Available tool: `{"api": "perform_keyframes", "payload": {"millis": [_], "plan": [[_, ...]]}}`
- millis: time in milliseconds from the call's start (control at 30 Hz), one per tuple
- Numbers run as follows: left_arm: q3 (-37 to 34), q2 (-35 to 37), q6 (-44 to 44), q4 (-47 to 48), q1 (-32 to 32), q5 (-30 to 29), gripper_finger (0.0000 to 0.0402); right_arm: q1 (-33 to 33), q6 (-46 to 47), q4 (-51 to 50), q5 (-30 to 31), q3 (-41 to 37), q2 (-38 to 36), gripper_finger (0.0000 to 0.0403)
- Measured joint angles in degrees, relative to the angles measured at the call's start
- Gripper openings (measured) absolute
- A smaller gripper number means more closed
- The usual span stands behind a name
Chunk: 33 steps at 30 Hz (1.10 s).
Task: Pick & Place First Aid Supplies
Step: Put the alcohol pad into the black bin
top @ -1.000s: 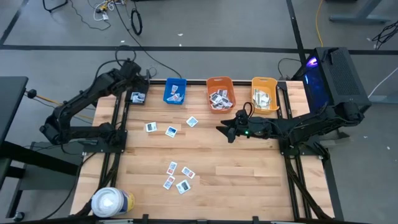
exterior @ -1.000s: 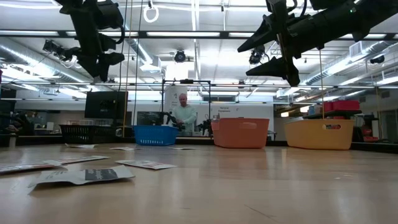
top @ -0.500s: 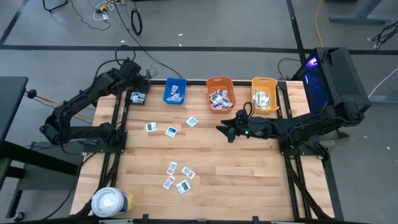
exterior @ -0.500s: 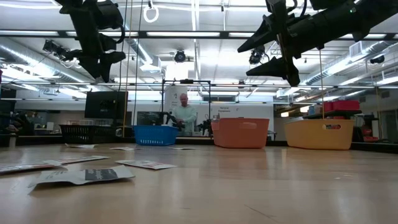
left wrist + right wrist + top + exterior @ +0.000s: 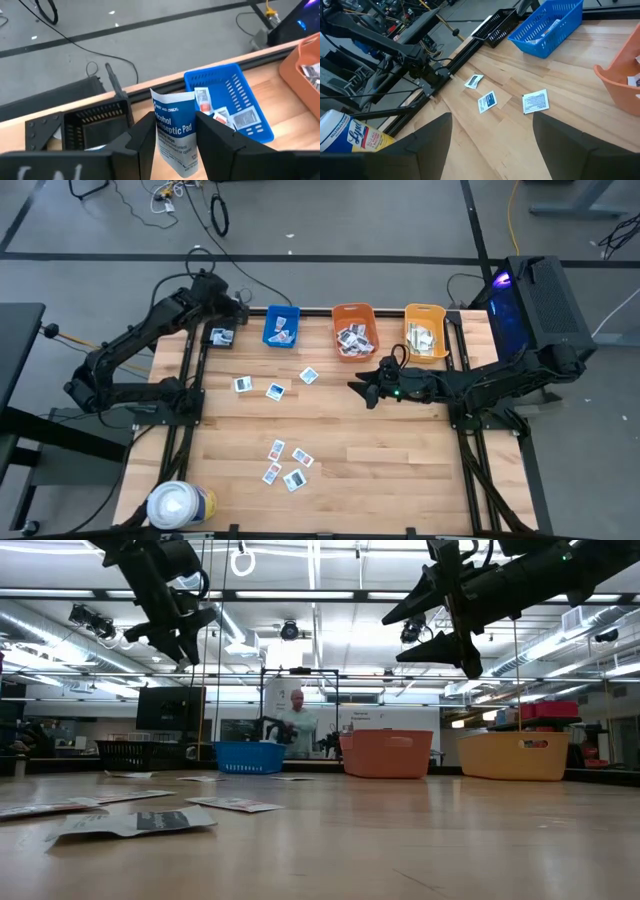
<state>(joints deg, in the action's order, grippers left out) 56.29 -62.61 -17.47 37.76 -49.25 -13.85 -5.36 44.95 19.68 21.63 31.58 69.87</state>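
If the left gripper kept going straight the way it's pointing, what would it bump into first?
Probably the blue bin. The left gripper, shut on an antiseptic pad packet, points past the black basket toward that bin. How high it passes is hard to judge, so it might clear the rim.

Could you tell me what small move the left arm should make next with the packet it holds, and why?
Probably carry it sideways until it hangs over the blue plastic bin, then release. The left gripper grips a white, blue-printed antiseptic pad packet upright between its fingers, above the black mesh bin beside the blue one, which already holds similar packets. The right gripper waits open mid-table.
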Motion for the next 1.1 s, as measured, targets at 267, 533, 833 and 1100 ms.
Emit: {"api": "perform_keyframes", "payload": {"millis": [267,533,833,1100], "plan": [[0.0,0.0,1.5,-1.3,0.0,-1.5,0.0138,0.0,0.0,0.0,0.0,0.0,0.0,0.0278],[3.8,0.0,4.5,-0.5,0.0,-3.5,0.0138,0.0,0.0,0.0,0.0,0.0,0.0,0.0278],[4.8,-1.0,6.3,2.8,-0.6,-5.1,0.0138,0.0,-0.6,0.0,0.0,0.0,0.0,0.0278],[4.8,-4.2,2.8,11.8,1.5,-4.9,0.0138,0.0,-0.5,0.0,0.0,0.0,0.0,0.0278]]}}
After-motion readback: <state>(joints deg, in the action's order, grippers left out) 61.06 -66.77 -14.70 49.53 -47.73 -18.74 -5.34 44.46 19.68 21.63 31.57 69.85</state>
